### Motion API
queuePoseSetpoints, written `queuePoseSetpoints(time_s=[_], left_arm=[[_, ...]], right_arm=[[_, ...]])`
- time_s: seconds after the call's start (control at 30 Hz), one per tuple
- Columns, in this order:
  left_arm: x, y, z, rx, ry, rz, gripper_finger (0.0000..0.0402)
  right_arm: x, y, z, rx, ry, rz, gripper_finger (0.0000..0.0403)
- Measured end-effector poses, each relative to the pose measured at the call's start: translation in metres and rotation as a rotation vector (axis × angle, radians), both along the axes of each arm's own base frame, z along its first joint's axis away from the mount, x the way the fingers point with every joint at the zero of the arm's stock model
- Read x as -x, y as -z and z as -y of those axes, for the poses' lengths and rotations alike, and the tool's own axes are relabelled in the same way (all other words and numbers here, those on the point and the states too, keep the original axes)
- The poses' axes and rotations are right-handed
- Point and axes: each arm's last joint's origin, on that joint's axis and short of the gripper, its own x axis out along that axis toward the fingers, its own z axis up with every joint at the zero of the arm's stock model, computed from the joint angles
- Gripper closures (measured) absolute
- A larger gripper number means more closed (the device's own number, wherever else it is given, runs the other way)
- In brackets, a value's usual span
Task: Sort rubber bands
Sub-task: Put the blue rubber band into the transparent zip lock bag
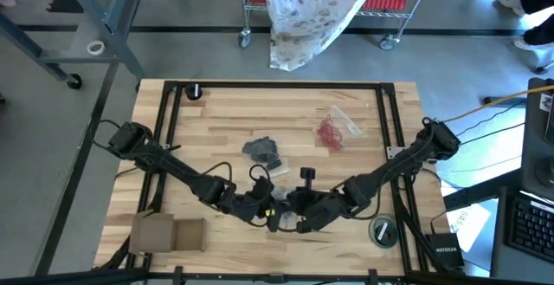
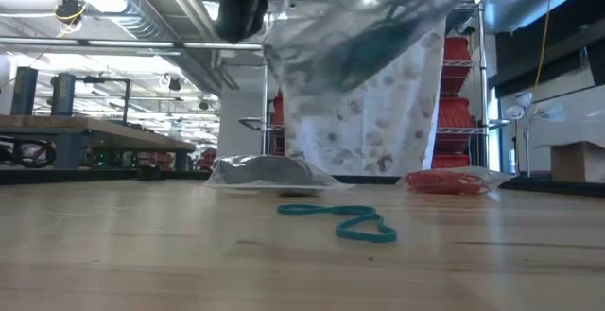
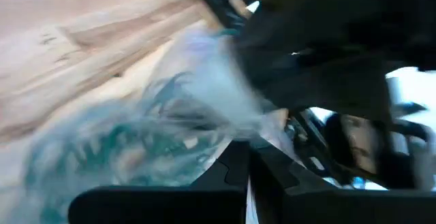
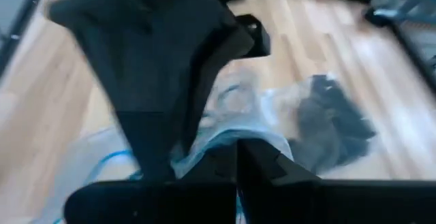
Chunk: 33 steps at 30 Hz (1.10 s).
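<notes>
A clear plastic bag (image 2: 359, 37) holding teal rubber bands (image 3: 116, 149) hangs above the table's near middle, between my two grippers. My left gripper (image 1: 268, 207) and my right gripper (image 1: 299, 212) meet there, both shut on the bag. Loose teal rubber bands (image 2: 340, 222) lie flat on the wood under it. Farther back, a bag of dark grey bands (image 1: 264, 153) and a bag of red bands (image 1: 333, 132) lie on the table. My left gripper pinches a bunched part of the clear bag's plastic (image 3: 248, 137) between its two fingers. The bag's body with the teal bands spreads out beyond the fingers, clear of the table. My right gripper pinches gathered clear plastic of the same bag (image 4: 231, 134) between its two fingers, close beside the left gripper. The bag is lifted off the wood.
A flat cardboard box (image 1: 169, 231) lies at the near left and a tape roll (image 1: 383, 230) at the near right. A black frame (image 1: 173, 103) borders the table.
</notes>
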Motion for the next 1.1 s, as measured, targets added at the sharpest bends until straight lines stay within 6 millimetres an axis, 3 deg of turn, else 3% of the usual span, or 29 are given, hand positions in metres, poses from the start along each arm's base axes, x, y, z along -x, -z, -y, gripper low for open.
queuePoseSetpoints(time_s=[0.13, 0.27, 0.57, 0.7, 0.93, 1.1], left_arm=[[-0.001, -0.004, 0.002, -0.017, 0.025, 0.037, 0.0401], [0.001, -0.001, 0.000, -0.035, 0.017, -0.007, 0.0401], [0.004, 0.004, -0.002, -0.064, 0.005, -0.069, 0.0401], [0.005, 0.007, -0.002, -0.081, 0.000, -0.085, 0.0401], [0.006, 0.008, -0.002, -0.101, -0.016, -0.097, 0.0401], [0.008, 0.010, 0.000, -0.103, -0.015, -0.113, 0.0401]], right_arm=[[-0.006, 0.015, -0.002, -0.089, 0.007, -0.051, 0.0400], [-0.004, 0.016, -0.002, -0.119, 0.013, -0.081, 0.0364], [0.018, -0.020, 0.006, -0.193, -0.079, -0.084, 0.0261], [0.028, -0.032, 0.011, -0.204, -0.098, -0.106, 0.0252], [0.034, -0.025, 0.008, -0.271, -0.171, -0.227, 0.0251], [0.047, -0.020, 0.000, -0.207, -0.164, -0.295, 0.0251]])
